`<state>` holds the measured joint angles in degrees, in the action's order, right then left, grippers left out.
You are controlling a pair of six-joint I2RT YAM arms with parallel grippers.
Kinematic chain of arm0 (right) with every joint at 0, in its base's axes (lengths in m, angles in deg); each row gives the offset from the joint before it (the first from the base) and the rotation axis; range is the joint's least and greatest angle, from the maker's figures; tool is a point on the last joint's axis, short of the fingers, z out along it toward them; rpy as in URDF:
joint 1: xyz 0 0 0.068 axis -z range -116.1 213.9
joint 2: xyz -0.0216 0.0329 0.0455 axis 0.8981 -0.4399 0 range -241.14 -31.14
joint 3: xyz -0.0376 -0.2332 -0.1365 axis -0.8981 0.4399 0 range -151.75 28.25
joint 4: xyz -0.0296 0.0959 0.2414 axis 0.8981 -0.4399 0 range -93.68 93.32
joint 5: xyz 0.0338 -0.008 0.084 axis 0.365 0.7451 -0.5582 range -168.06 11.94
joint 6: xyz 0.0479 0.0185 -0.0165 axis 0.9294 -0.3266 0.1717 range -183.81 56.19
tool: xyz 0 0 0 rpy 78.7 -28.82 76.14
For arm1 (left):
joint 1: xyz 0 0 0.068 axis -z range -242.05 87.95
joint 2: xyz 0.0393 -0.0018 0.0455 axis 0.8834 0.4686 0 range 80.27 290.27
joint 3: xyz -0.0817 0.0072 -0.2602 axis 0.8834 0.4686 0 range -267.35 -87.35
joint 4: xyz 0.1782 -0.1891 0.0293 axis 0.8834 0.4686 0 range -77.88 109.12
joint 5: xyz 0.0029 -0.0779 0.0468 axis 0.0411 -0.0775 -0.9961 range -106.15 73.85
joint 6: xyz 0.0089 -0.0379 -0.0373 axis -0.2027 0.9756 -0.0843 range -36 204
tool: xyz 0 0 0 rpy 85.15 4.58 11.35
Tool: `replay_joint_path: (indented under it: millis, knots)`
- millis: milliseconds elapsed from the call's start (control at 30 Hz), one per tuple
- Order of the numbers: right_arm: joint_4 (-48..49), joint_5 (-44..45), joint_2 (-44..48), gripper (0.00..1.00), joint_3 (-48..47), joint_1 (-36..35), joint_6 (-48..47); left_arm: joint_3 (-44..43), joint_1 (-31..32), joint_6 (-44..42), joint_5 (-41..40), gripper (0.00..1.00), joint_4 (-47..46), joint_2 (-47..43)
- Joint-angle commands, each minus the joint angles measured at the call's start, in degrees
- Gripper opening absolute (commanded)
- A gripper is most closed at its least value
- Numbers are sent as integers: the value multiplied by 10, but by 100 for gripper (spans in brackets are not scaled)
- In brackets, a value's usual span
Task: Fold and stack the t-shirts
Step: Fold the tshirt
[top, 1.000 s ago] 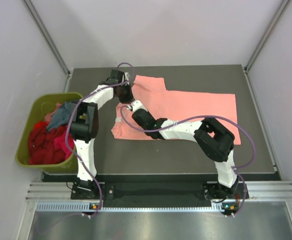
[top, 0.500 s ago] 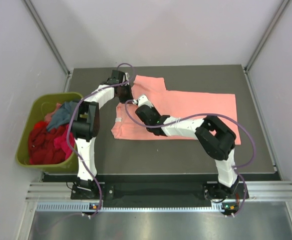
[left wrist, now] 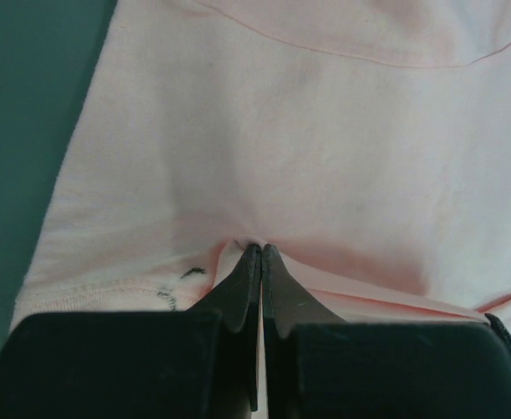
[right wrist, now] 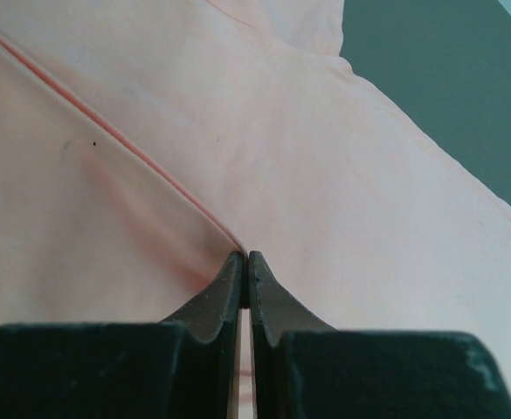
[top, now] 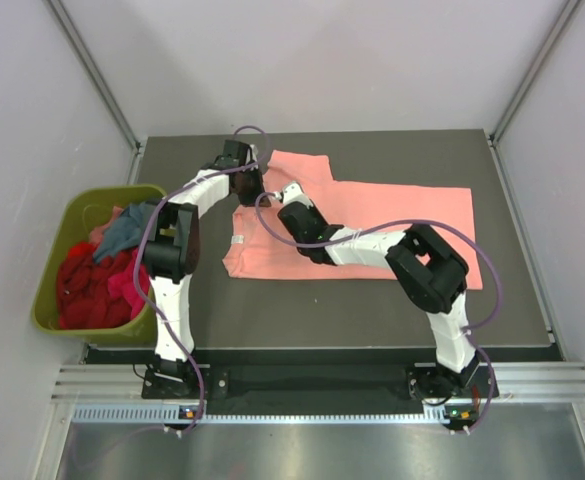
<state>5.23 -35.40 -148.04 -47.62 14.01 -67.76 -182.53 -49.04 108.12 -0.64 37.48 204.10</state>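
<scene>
The large salmon-pink t-shirt (top: 402, 215) lies spread on the dark table, partly folded at its left end. My left gripper (top: 252, 192) is at the shirt's far left edge and is shut on a pinched fold of the pink cloth (left wrist: 307, 131). My right gripper (top: 288, 190) is just to its right, shut on a fold edge of the same shirt (right wrist: 342, 175). Red (top: 84, 290), magenta (top: 127, 285) and teal-blue (top: 122, 232) t-shirts lie heaped in the bin.
The olive-green plastic bin (top: 107, 196) stands off the table's left edge. The dark table (top: 372, 320) shows bare in front of the shirt and along the back. Grey walls close in both sides and the back. Purple cables loop over both arms.
My right gripper has moved away from me and to the right over the shirt's left part, ending beside the left gripper. The left gripper has stayed in place.
</scene>
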Motion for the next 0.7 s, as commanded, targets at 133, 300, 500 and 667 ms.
replay_joint_path:
  millis: [133, 300, 500, 667]
  knots:
    - [32, 21, -3, 0, -25, 19, -33, -22, -2, 4, -19, 0, -40, -2]
    - [35, 18, -6, 0, -27, 22, -33, -38, -2, 11, -21, 0, -37, 9]
    - [35, 11, -11, 0, -30, 22, -32, -45, -2, 10, -36, 0, -33, 11]
    - [7, 24, -17, 2, -42, 23, -8, -49, -2, 5, -29, 5, -32, 16]
